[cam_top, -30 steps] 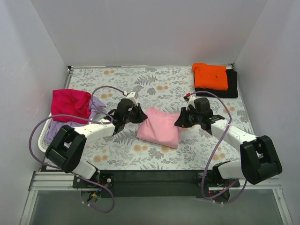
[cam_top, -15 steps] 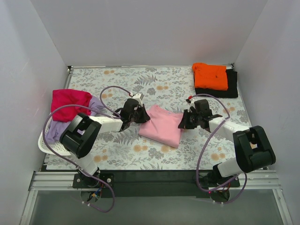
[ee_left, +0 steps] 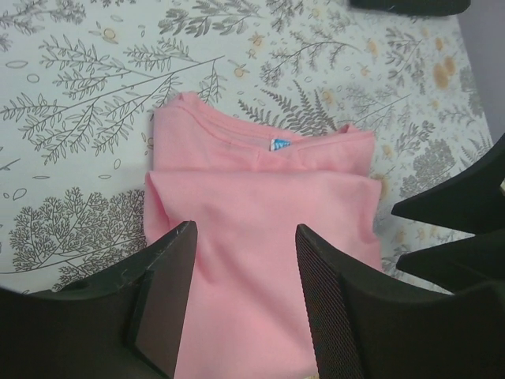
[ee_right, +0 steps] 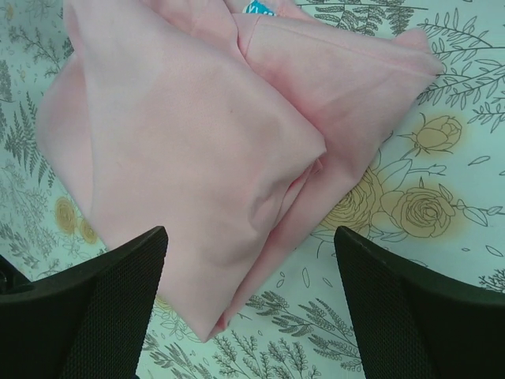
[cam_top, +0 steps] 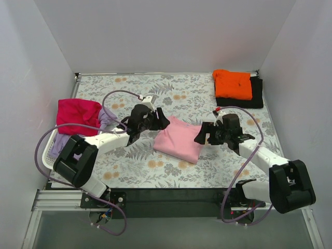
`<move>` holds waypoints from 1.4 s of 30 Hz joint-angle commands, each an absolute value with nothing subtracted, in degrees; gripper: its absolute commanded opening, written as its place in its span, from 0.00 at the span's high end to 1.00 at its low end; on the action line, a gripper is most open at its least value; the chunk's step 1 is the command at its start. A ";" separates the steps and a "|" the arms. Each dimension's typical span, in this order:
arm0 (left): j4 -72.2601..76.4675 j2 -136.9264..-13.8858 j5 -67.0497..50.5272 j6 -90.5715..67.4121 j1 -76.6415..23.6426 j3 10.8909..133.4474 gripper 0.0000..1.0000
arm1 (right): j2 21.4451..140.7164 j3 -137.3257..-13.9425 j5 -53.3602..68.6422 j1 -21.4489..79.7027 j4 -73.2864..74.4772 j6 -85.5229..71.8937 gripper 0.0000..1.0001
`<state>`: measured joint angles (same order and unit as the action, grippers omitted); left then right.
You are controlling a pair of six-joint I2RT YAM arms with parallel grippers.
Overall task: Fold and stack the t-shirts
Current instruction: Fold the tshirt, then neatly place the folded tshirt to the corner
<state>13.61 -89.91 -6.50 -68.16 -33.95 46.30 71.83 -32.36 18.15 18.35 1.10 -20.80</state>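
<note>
Since half a second ago both grippers have been opened and drawn slightly off the light pink t-shirt [cam_top: 179, 140], which is left lying flatter on the floral-patterned table [cam_top: 155, 88].

At the table's 9 o'clock edge a white basket [cam_top: 47, 156] is seen, with the magenta-red t-shirt [cam_top: 78, 115] and the lavender t-shirt [cam_top: 108, 117] heaped in it. At 1 o'clock the orange t-shirt [cam_top: 233, 84] is laid folded on the black t-shirt [cam_top: 257, 98]. The light pink t-shirt is found folded at the centre, its collar edge and blue label [ee_left: 282, 144] turned toward 12 o'clock. It is nearly as wide as it is long, so no clear long axis can be told.

The left gripper [cam_top: 160, 121] is held at that shirt's 10 o'clock corner, the right gripper [cam_top: 201, 136] at its 3 o'clock edge. Both are seen with fingers spread apart over the cloth, the right wider, and nothing is gripped by either.

The coming move is judged to be a new grip on the light pink t-shirt. The orange t-shirt lies toward 1 o'clock from the light pink t-shirt, and the right arm is the nearer to it.
</note>
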 commanded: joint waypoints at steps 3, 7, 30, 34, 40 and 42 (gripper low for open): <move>12.40 -85.78 -5.10 -67.50 -33.84 45.00 0.50 | 66.63 -28.48 20.56 16.79 -0.09 -23.63 0.19; 13.35 -87.18 -6.58 -68.64 -33.84 43.07 0.50 | 64.78 -26.02 22.85 16.52 -0.52 -25.48 0.18; 24.95 -94.30 -12.39 -75.58 -36.65 33.14 0.52 | 71.63 -15.38 29.62 16.08 -22.67 -36.30 0.17; 26.28 -96.58 -13.53 -76.90 -38.23 34.10 0.52 | 74.78 -16.78 28.83 17.57 -24.86 -36.39 0.18; 27.59 -96.68 -14.59 -77.96 -39.20 33.93 0.53 | 79.18 -18.36 28.04 18.54 -27.07 -36.04 0.20; 28.56 -97.20 -14.85 -78.31 -39.81 33.93 0.53 | 80.33 -18.98 27.86 18.72 -27.59 -35.77 0.21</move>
